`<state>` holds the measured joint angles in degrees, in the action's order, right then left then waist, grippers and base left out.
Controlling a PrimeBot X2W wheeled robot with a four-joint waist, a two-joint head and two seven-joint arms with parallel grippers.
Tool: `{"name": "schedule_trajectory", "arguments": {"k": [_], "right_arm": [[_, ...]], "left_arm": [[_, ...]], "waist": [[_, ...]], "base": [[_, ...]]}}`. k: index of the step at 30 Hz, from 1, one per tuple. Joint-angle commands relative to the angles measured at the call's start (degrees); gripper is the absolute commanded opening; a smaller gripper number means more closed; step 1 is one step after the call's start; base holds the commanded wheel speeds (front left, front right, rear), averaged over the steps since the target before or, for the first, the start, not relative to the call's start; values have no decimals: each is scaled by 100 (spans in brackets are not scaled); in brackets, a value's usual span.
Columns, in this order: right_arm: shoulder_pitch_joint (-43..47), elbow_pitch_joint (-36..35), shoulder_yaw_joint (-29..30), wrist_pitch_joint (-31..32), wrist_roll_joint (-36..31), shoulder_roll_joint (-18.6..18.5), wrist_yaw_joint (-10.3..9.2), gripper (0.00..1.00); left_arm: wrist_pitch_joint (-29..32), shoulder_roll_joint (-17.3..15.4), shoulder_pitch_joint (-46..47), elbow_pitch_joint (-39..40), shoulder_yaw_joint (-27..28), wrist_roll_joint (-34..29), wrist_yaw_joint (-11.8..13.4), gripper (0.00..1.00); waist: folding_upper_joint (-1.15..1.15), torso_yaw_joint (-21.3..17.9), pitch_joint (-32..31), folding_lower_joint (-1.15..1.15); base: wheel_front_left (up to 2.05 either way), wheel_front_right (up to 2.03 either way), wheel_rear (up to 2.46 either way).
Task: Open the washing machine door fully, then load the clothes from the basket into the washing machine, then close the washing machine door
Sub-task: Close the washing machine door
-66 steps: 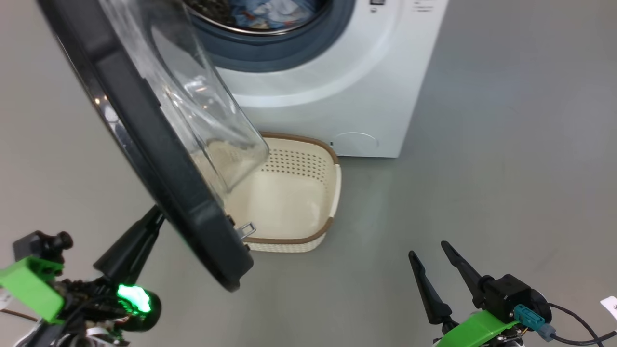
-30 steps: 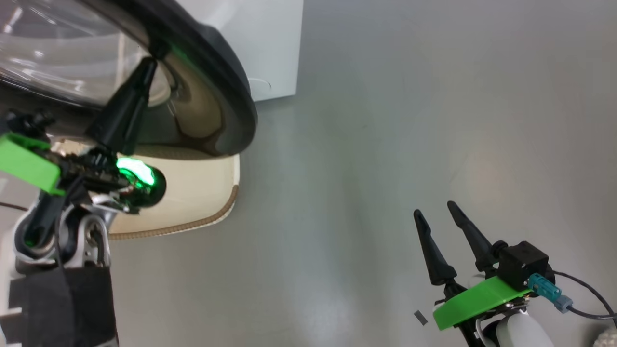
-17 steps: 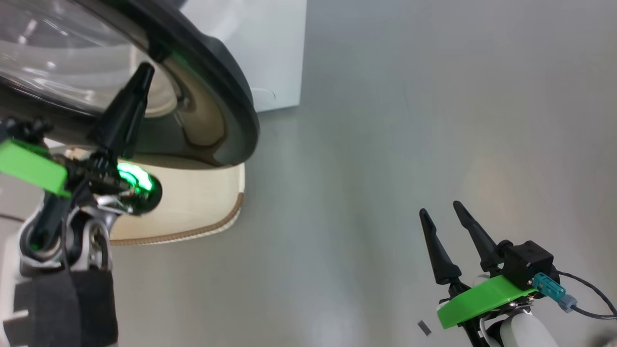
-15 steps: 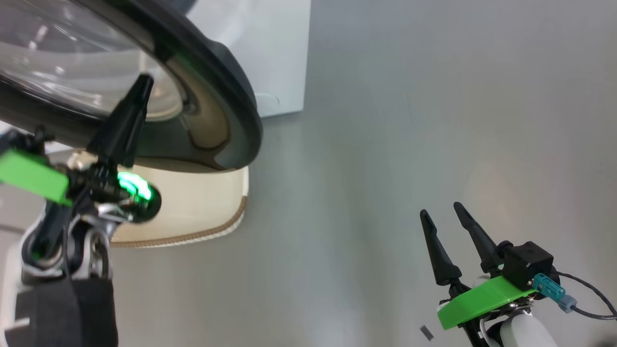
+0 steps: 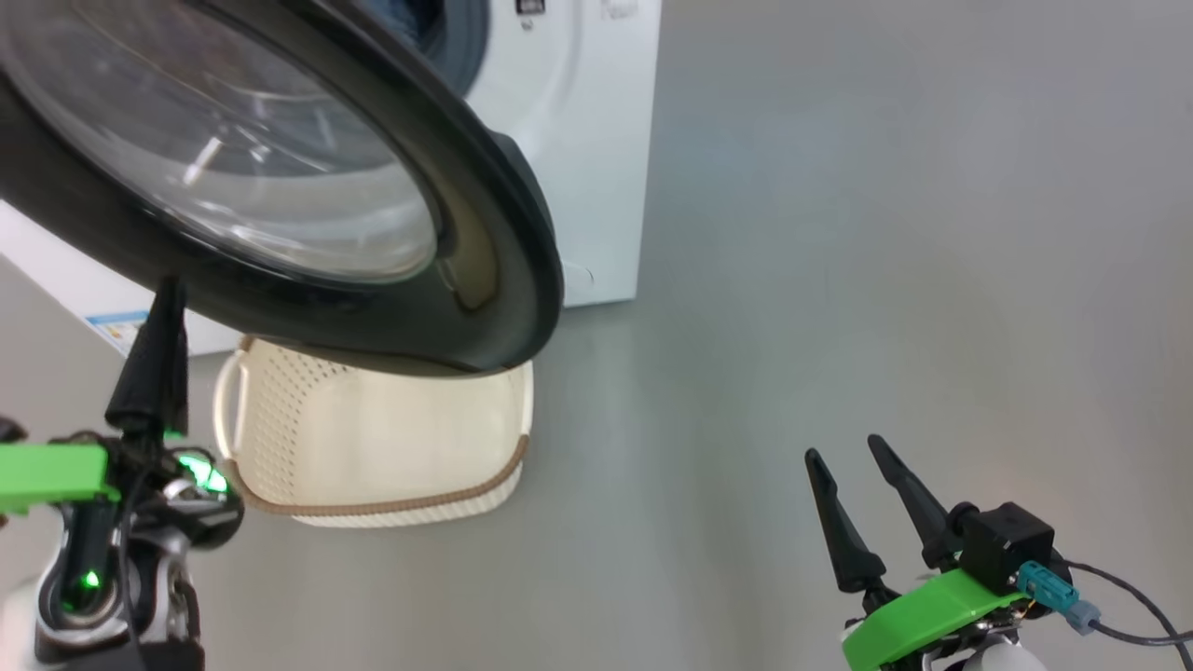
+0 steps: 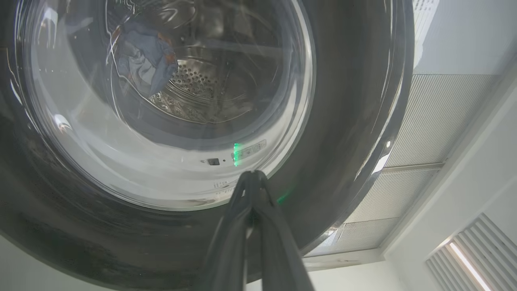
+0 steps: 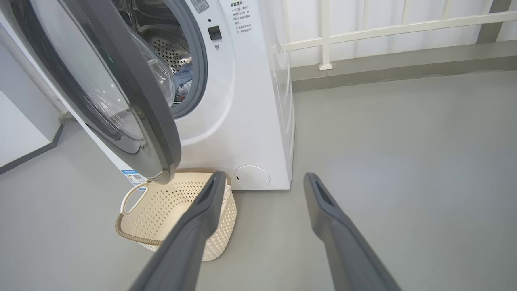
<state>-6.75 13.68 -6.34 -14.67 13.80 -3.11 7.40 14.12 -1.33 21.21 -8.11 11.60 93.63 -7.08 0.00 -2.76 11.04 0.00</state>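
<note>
Cream plastic is showing bare all over the inside of the basket [image 5: 373, 510], which is sitting on the floor [image 5: 839, 233] right in front of the washing machine [image 5: 596, 140], under the lower edge of the door [image 5: 503, 242]. Nothing is lying in it. The clothes [image 6: 145, 60] are lying inside the steel drum [image 6: 194, 93]. A light blue garment is showing through the door's glass, and a paler fold beside it may be the cream one.

So the opening and the loading are looking done, and the closing is the step in hand. The door is hanging partway across the opening, at an angle to the machine's front and with a wide gap on its free side.

The left gripper [image 6: 252, 178] is pointing at the door's outer face with its two fingers pressed together on nothing, their tips at the edge of the glass. Whether they are touching it is not clear. The right gripper [image 5: 842, 449] is hanging over the floor well to the right, fingers spread apart and carrying nothing.

What is remaining, on this reading, is swinging the door round until it is catching.
</note>
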Motion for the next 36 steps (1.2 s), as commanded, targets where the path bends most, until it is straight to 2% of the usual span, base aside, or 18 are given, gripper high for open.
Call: {"name": "schedule_trajectory", "arguments": {"k": [1, 5, 15, 19, 23, 24, 25, 26, 31, 34, 36], "right_arm": [[38, -111, -150, -33, 22, 24, 9, 100], [140, -110, -158, -33, 12, 24, 9, 100], [200, -145, -99, -33, 19, 24, 9, 100], [237, -144, -76, -33, 30, 24, 9, 100], [279, -149, -54, -33, 40, 24, 9, 100], [291, -149, -44, -33, 39, 24, 9, 100], [300, -147, -43, -33, 9, 24, 9, 100], [307, -147, -40, -33, -9, 24, 9, 100], [324, -152, -36, -33, -13, 24, 9, 100], [331, -157, -34, -33, -11, 24, 9, 100], [341, -163, -29, -33, -12, 24, 9, 100]], "left_arm": [[-110, -154, -61, 200, 157, -49, -40, 0], [-482, -154, -336, 315, 147, -286, -40, 0], [-922, -223, -809, 557, 63, -776, -41, 0], [-1193, -367, -1096, 623, -116, -1155, -41, 0], [-1596, -640, -1361, 592, -547, -1773, -41, 0], [-1708, -694, -1415, 567, -668, -1892, -41, 14], [-1844, -775, -1461, 544, -787, -2050, -41, 48], [-1991, -851, -1498, 501, -908, -2207, -41, 100], [-2667, -1248, -1527, 206, -1429, -2968, -41, 100], [-2858, -1470, -1541, 12, -1580, -3743, -41, 100], [-2899, -1432, -1546, -105, -1480, -4195, -41, 100]], "waist": [[0, 144, -232, 0], [0, 205, -398, 0], [0, 252, -491, 0], [0, 248, -553, 0], [0, 253, -601, 0], [0, 259, -612, 0], [0, 265, -617, 0], [0, 271, -622, 0], [0, 287, -643, 0], [0, 291, -662, 0], [0, 295, -672, 0]], "base": [[0, 0, 0], [0, 0, 0], [0, 0, 0], [0, 0, 0], [0, 0, 0], [0, 0, 0], [0, 0, 0], [0, 0, 0], [0, 0, 0], [0, 0, 0], [0, 0, 0]]}}
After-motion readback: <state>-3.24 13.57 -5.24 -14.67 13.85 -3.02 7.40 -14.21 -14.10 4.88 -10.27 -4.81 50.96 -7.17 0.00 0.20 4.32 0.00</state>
